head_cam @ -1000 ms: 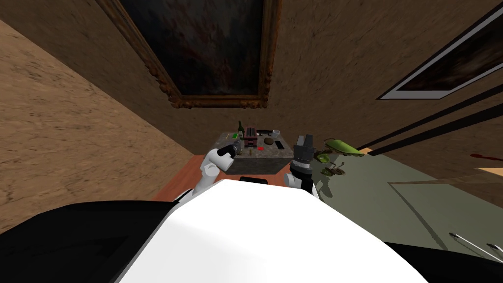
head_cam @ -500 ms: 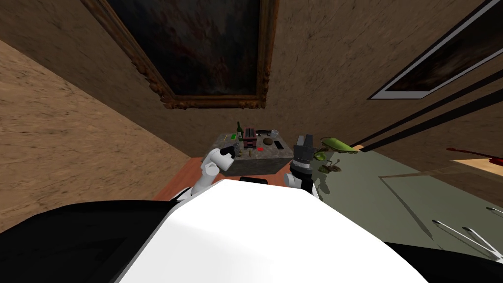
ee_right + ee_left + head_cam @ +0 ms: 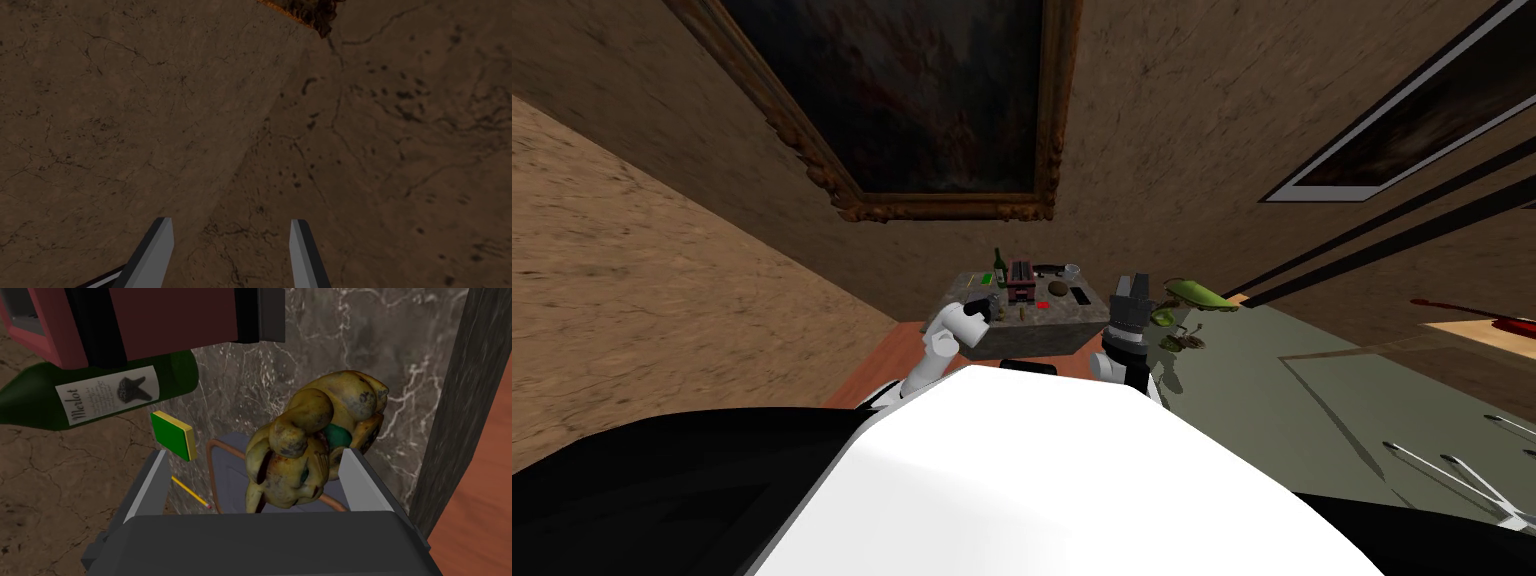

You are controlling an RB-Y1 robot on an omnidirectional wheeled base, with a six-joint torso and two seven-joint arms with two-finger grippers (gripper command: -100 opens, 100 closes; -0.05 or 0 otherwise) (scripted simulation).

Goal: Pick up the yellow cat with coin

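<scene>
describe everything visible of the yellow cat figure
The yellow cat is dull yellow with dark worn smudges, rounded limbs and a teal patch at its neck. It rests on the grey marbled table top, over a thin brown ring, between the fingers of the open left gripper, close to one; whether it touches is unclear.

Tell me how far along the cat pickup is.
Done: the approach; the left hand brackets the yellow cat on the marble table. In hand: the grasp; its fingers are open, one close against the cat. Left: close them, then lift. The right hand is open, raised beside the table.
</scene>
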